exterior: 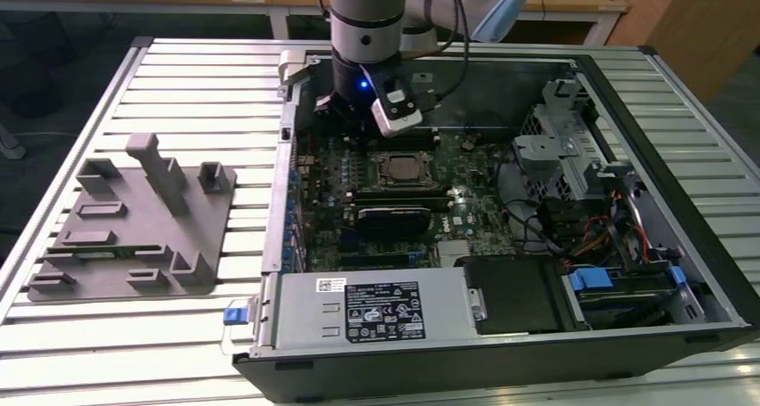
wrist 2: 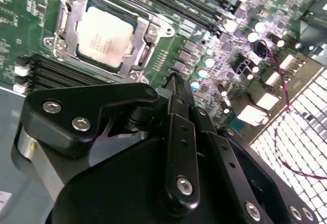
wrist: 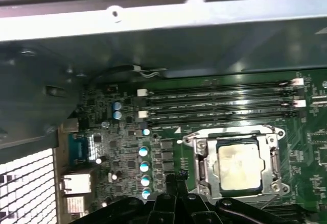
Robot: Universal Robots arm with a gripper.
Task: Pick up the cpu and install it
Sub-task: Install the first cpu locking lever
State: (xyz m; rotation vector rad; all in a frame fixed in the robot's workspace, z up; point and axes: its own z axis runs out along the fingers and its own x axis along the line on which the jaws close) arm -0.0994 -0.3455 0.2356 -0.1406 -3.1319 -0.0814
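The cpu (exterior: pixel 401 167) lies flat in the metal-framed socket on the green motherboard inside the open computer case. Its pale silver top shows in both wrist views (wrist 2: pixel 104 32) (wrist: pixel 239 165). My gripper (exterior: pixel 344 125) hangs over the board at the back of the case, toward the exterior view's left of the socket. In the wrist views its black fingers (wrist 2: pixel 176 89) (wrist: pixel 176 175) are pressed together with nothing between them, and the tip is a short way off the socket's corner, not touching the cpu.
Memory slots (wrist: pixel 219 104) run beside the socket, and a row of capacitors (wrist: pixel 144 165) lies near the fingertips. The case's rear wall (wrist: pixel 153 20) is close. A black finned block (exterior: pixel 392 217), a power supply (exterior: pixel 368 310) and a drive cage (exterior: pixel 558 152) crowd the case. A grey fixture (exterior: pixel 131 219) stands on the table.
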